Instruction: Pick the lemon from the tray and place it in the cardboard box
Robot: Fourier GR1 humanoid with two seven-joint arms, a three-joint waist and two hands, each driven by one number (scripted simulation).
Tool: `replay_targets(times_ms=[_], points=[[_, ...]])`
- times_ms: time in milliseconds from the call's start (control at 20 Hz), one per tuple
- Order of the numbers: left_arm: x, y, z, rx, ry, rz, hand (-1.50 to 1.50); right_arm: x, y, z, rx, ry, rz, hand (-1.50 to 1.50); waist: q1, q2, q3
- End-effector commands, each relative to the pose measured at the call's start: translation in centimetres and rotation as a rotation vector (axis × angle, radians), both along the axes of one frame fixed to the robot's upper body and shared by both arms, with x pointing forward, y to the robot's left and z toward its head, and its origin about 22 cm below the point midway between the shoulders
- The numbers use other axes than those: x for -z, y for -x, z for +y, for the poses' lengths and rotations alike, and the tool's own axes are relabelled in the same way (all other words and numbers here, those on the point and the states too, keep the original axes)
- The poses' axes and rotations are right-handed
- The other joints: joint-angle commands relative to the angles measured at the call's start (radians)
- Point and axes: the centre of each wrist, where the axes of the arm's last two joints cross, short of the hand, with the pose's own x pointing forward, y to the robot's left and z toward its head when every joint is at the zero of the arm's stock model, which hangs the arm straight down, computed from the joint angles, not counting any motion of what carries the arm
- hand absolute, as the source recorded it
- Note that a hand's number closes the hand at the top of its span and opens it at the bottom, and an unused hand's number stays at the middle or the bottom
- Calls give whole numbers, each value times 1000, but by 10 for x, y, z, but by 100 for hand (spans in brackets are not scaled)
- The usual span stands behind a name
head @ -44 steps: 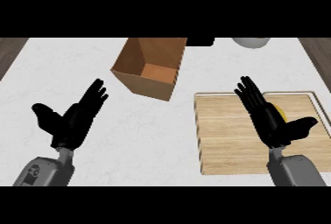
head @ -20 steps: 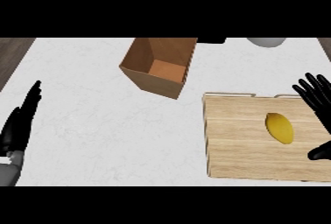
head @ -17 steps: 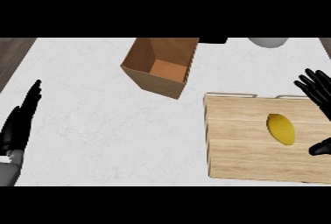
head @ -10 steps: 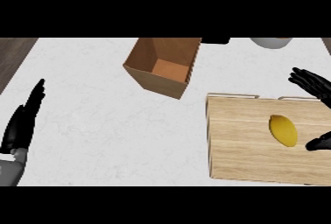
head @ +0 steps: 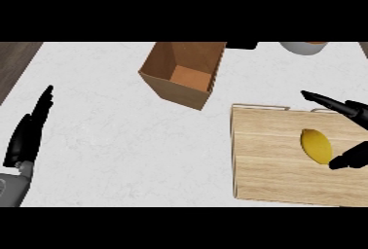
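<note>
Head view, single entry.

Lemon (head: 317, 145): yellow, lying on its side on the wooden tray (head: 273, 165), toward the tray's right side and roughly midway between its far and near edges. Not lifted.

Tray: light wood with plank lines, thin handles at its far edge; sits at the right edge of the surface (head: 122, 131), toward the near right corner.

Cardboard box (head: 182, 73): open, tilted so that its brown interior shows; stands near the far edge of the surface, about the middle, apart from the tray's far left corner. Nothing is seen inside it.

Right hand (head: 343, 110): enters from the right edge, spread wide, fingers straight and pointing left beyond the lemon, thumb (head: 349, 156) on the lemon's near side. The lemon lies in the gap between them; whether any part touches it cannot be told. Holds nothing.

Left hand (head: 28, 131): at the left edge of the surface, edge-on, fingers straight, at rest, holding nothing.

Task standing, as judged: the grasp is being set up and not closed. Remaining: close on the lemon, lift, carry it toward the far middle, release in the box.

Surface: white, faintly marbled. Dark wood floor (head: 16, 61) shows past its far left corner. A grey round vessel (head: 304, 46) and a dark object (head: 241, 45) sit at the far edge, both cut off.
</note>
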Motion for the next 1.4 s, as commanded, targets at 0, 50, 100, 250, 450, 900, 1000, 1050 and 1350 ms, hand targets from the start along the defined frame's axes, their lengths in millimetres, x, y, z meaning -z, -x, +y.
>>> replay_targets(times_ms=[0,50,100,250,450,900,1000,1050,1350], points=[[-6,-6,0,-2,9,-11,0,20,-2,-4,-202,-46,59,-150,-3,-1,-1],[-2,-1,5,-3,-8,1,0,15,-1,-15,-186,-56,58,-150,7,1,0],[12,4,0,-10,3,6,0,29,3,-9,-218,-38,50,-150,-16,-5,-3],[8,2,-4,-8,14,7,0,28,-8,-6,-222,-50,24,-150,-10,-6,-3],[2,0,5,-17,-6,7,0,40,-7,-11,-245,-28,36,-150,-19,-9,-3],[4,-4,-1,-32,4,2,0,46,-4,-7,-326,-123,25,-150,-35,-10,-3],[3,5,0,-17,22,17,0,39,-5,-13,-317,-141,3,-150,-23,-17,-3],[6,2,6,-23,0,39,0,27,-14,-8,-331,-142,-9,-150,-33,-13,-4],[5,-1,-1,-39,3,10,0,33,-8,-10,-371,-33,1,-150,-42,-17,-5]])
